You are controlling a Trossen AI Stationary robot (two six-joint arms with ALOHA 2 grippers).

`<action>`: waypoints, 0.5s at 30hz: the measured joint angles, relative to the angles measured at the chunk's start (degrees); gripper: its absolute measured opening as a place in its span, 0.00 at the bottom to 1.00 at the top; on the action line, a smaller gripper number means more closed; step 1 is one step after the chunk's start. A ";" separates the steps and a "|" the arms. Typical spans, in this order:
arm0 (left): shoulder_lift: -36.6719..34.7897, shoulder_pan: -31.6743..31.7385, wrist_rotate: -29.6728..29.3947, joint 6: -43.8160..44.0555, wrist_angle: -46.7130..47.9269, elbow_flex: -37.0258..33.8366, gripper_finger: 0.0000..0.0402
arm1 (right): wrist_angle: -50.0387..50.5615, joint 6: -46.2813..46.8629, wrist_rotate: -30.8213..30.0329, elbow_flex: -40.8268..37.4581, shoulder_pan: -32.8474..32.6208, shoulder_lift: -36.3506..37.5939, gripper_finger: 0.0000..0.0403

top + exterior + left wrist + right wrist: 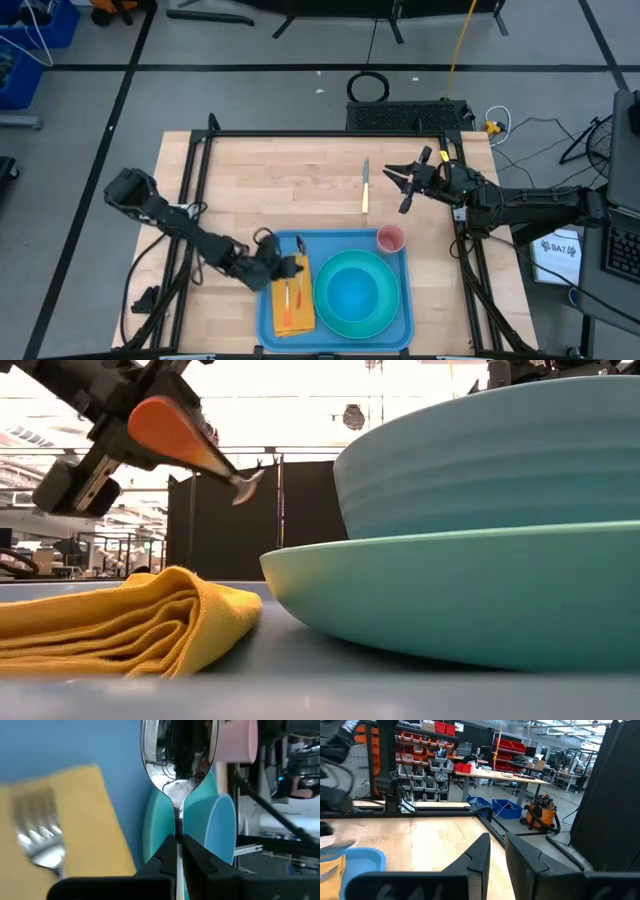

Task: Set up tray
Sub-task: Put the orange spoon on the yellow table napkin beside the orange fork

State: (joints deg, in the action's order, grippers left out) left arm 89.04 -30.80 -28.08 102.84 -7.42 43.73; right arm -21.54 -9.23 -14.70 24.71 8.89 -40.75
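Tray (pixel 402 330) sits at 6 o'clock on the worktop (pixel 290 190), near edge. Already on it: plate (pixel 354 318) with bowl (pixel 352 291) in the centre, pink cup (pixel 390 239) at the tray's 1 o'clock corner, yellow napkin (pixel 293 312) on the 9 o'clock side with a fork (pixel 287 300) lying on it.

Left pincer (pixel 288 266) is over the top end of the napkin, clenched on a spoon (pixel 179 760) by its metal stem. The low view shows the spoon held clear above the napkin, bowl end tipped down.

Key relation: the napkin lies directly below the left pincer. Spoon's long axis looks roughly 12–6, about parallel to the fork, with free napkin between fork and plate. So the drop is likely straight down, little sideways travel. Left arm is the nearer one by far.

Right pincer (pixel 407 184) hovers at 1–2 o'clock on the worktop, off the tray, fingers apart and empty. Knife (pixel 365 186) lies on bare wood just to its 9 o'clock, long axis 12–6, yellow handle toward the tray. Right arm is the nearer one for that pick.
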 joint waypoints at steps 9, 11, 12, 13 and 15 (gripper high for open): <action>7.48 -2.81 2.25 8.69 20.62 14.52 0.02 | -0.13 1.03 2.79 0.00 0.01 0.04 0.12; 9.02 -3.67 0.89 11.39 20.63 15.30 0.02 | -0.50 1.03 3.04 0.00 0.00 0.10 0.12; 9.94 -3.91 0.74 12.87 20.65 15.48 0.02 | -0.46 1.01 3.04 0.00 0.01 0.23 0.12; 10.99 -4.21 0.67 14.29 20.65 15.51 0.02 | -0.47 1.01 3.02 0.00 0.01 0.28 0.12; 13.18 -4.44 0.84 16.77 20.28 15.51 0.02 | -0.42 1.03 3.02 0.00 0.01 0.43 0.12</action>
State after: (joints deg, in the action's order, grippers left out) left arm 102.22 -35.24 -27.23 119.60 12.86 59.24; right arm -21.97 -8.21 -11.68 24.71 8.91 -40.32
